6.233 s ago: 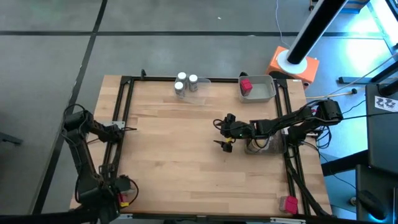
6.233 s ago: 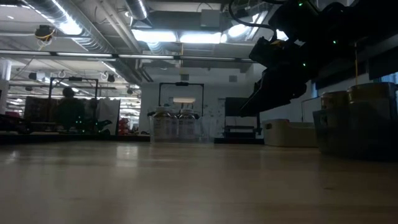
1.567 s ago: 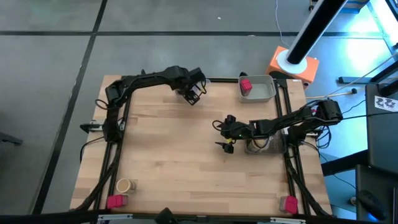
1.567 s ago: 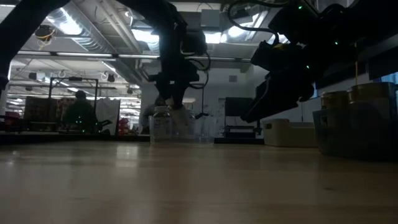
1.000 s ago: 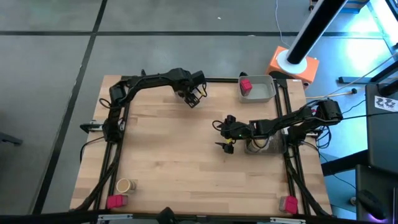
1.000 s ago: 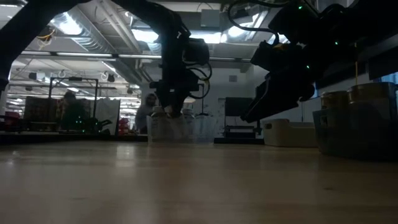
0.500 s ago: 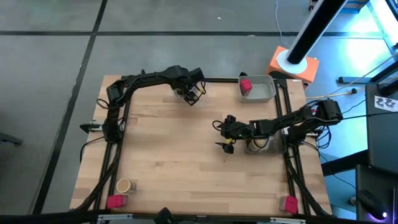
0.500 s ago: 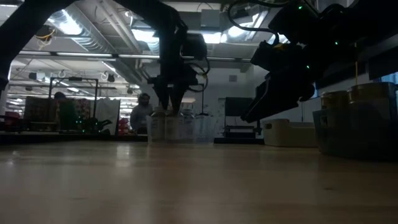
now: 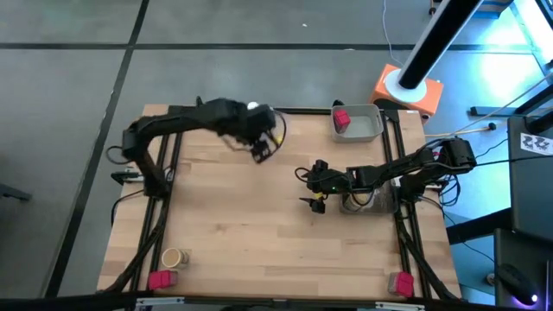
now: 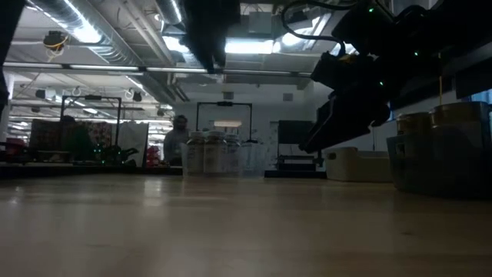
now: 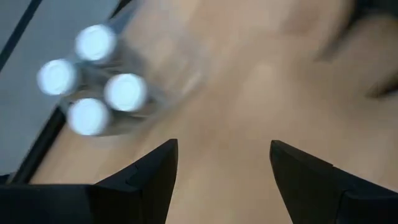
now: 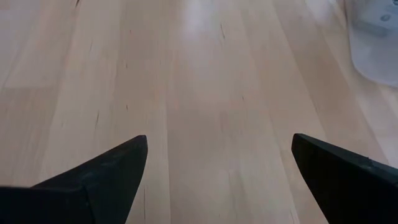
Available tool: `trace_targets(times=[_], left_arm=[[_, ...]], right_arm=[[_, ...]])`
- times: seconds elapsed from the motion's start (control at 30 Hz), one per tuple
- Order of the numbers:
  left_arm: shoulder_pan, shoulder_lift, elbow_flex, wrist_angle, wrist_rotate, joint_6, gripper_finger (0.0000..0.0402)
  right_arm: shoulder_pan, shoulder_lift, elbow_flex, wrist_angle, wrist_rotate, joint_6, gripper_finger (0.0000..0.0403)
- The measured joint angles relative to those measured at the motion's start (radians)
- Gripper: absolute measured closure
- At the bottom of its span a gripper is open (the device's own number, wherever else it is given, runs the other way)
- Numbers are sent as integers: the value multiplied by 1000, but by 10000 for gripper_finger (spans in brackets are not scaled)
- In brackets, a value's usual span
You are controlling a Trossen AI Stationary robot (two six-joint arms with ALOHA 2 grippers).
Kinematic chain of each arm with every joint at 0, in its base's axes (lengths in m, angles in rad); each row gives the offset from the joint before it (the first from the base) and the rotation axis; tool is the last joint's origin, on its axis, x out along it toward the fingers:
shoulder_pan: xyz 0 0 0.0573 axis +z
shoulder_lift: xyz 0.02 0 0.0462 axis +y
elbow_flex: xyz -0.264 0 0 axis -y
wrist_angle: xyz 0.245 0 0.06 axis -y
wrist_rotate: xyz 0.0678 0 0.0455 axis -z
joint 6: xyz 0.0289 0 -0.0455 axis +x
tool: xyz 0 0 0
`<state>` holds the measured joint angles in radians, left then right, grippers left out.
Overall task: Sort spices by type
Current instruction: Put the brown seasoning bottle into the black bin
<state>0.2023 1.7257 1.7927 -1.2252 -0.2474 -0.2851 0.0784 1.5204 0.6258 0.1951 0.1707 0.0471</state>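
Left wrist view: empty left gripper (image 11: 221,165) beside white-lidded jars (image 11: 93,78)

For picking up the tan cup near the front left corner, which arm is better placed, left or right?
Probably the left. The tan cup stands on the left arm's side, and the left gripper is open and empty. The right gripper, also open, waits farther across the table.

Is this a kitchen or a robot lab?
Most likely a robot lab or workshop, not a kitchen. A wooden table framed by black rails carries two robot arms, and beyond it a big hall shows ceiling lights, equipment racks and a person standing far off.
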Motion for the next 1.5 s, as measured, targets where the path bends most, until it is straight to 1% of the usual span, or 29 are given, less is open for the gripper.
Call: trace_targets(times=[0.23,0.37,0.47,0.57,0.67,0.87,0.97,1.1,1.27,1.4,1.5], left_arm=[[-228,-93,0,-48,-1,-150,164],[-346,-101,-1,-72,-12,-201,164],[-416,-98,-2,-49,-20,-218,164],[-466,-91,-2,5,-38,-170,164],[-488,-87,-2,64,-56,-177,164],[-499,-78,-3,42,-63,-213,160],[-510,-76,-3,26,-63,-257,133],[-532,-65,-3,12,-63,-308,82],[-591,-56,-3,-39,-70,-394,30],[-650,-54,-3,-46,-104,-445,7],[-693,-54,-2,-39,-107,-449,3]], right_arm=[[0,0,0,-5,0,0,4],[0,0,0,-4,0,0,4],[0,0,0,0,0,0,4],[0,0,0,20,0,0,4],[0,0,0,26,0,0,4],[0,0,0,26,0,0,4],[0,0,0,22,0,0,4],[0,0,0,6,0,0,4],[0,0,0,4,0,0,4],[0,0,0,4,0,0,4],[0,0,0,11,0,-1,4]])
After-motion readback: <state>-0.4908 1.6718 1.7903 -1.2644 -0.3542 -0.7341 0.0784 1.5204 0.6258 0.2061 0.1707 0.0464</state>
